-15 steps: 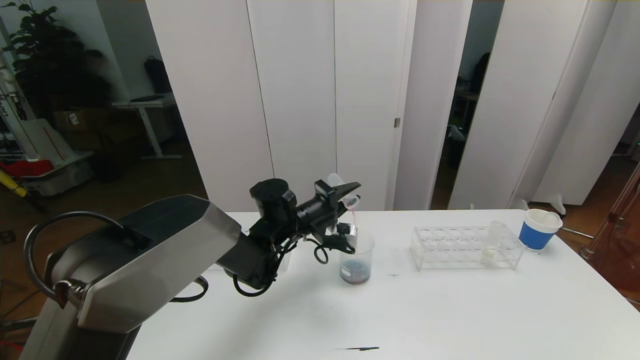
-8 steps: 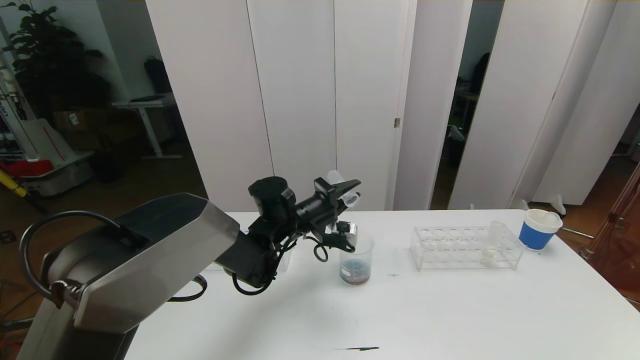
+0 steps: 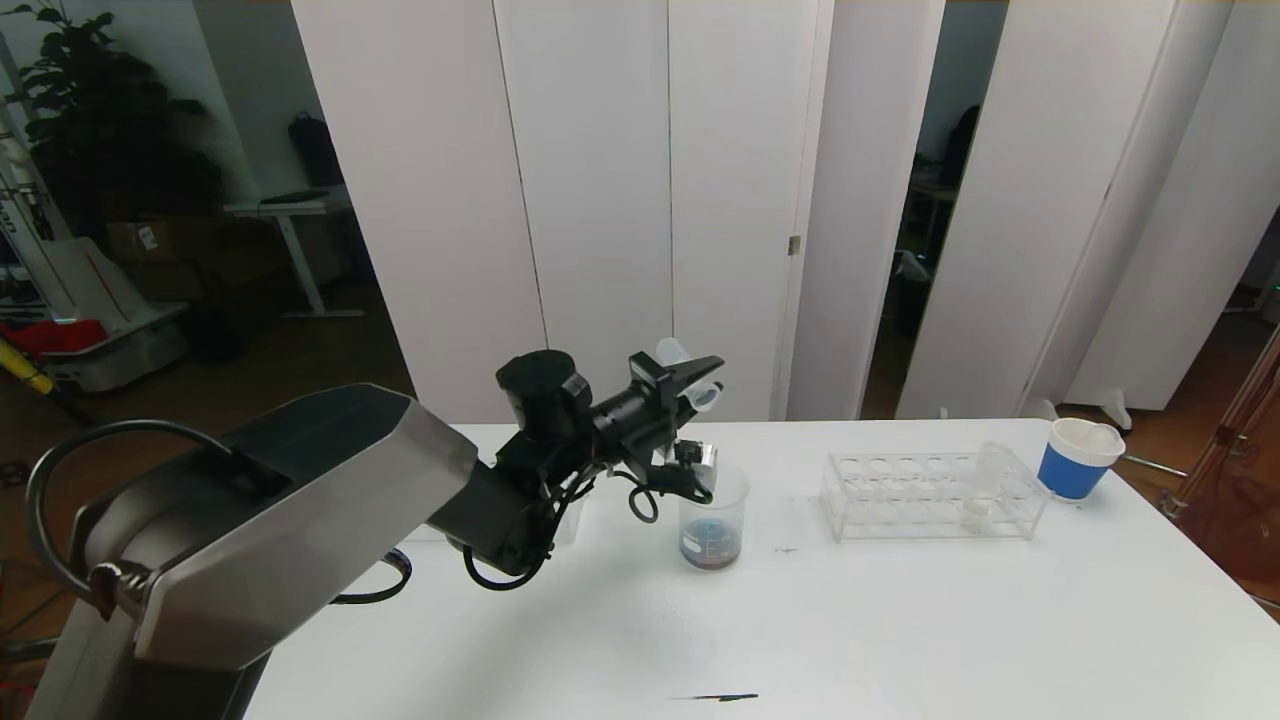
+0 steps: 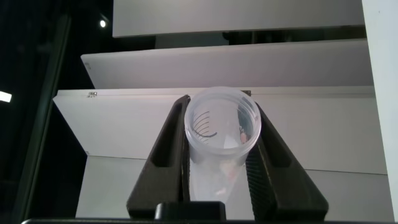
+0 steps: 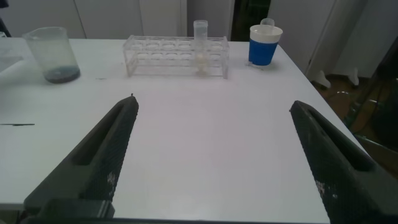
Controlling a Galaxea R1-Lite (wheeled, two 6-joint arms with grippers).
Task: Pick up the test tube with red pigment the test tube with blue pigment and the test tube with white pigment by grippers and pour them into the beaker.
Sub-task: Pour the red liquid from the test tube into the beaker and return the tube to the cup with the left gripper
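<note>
My left gripper (image 3: 703, 383) is shut on the test tube with red pigment (image 3: 670, 353), held tilted, mouth down, just above the beaker (image 3: 712, 525). In the left wrist view this tube (image 4: 222, 124) sits between the left gripper's (image 4: 219, 102) fingers, nearly drained, with only reddish traces inside. The beaker holds dark blue-red liquid at its bottom and also shows in the right wrist view (image 5: 53, 55). The test tube with white pigment (image 3: 985, 490) stands in the clear rack (image 3: 905, 497). The test tube with blue pigment is out of view. My right gripper (image 5: 214, 104) hangs open over bare table.
A blue-banded white cup (image 3: 1075, 458) stands right of the rack near the table's (image 3: 900, 620) far right corner. The right wrist view shows the rack (image 5: 176, 55), the white tube (image 5: 200, 46) and the cup (image 5: 264, 45). A small dark mark (image 3: 715, 697) lies near the front edge.
A second ago a thin pink stream ran from the tube into the beaker. It has stopped, and the left gripper has lifted slightly with the tube.
</note>
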